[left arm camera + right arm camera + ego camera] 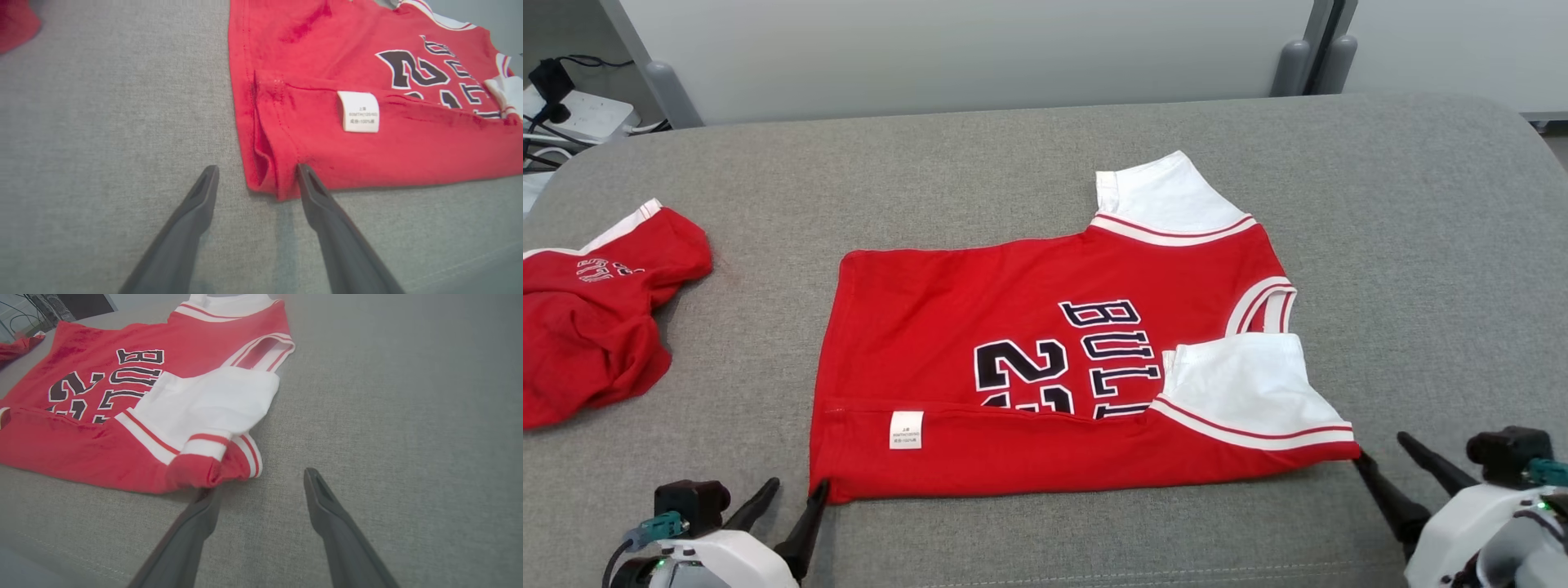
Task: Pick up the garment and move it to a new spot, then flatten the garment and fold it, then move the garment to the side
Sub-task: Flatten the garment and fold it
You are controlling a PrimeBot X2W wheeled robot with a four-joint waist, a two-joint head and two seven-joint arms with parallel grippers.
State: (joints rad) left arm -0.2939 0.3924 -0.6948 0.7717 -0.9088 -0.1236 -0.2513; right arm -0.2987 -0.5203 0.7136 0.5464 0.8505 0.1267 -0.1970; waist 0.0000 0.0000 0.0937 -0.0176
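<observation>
Head view: garment [1013, 351] lies mid-way across the padded surface [1421, 245], closer to its near edge than its far edge. The long axis runs left-right, hem to our left, collar and white sleeves to our right. The near long side is already folded over, with the inside label [906, 429] showing. Left claw [796, 487] sits at the near-left hem corner and right claw [1382, 449] at the near-right sleeve corner. Both are spread wide and hold nothing. So the fold line runs straight between the two claws, each arm nearest its own end. A second red garment [588, 327] is bunched at the left edge, well apart.

Left wrist view: left claw [257, 167] is wide. The hem corner of the garment [367, 73] sits between the fingertips, and the right-hand finger [310, 192] touches the cloth edge. Nothing is clamped. The label [358, 111] is just ahead on the folded strip.

Right wrist view: right claw [259, 482] is wide. The garment [102, 437] lies ahead and to the left in this view. One finger [204, 510] has its tip at the red cuff corner, touching it or just under it; we can't tell which. The other finger is out over bare fabric. The white sleeve [212, 400] is folded in on top.

Our read: the first lengthwise fold is in and the far long side is next. That means both arms reach across the short axis, away from us.
</observation>
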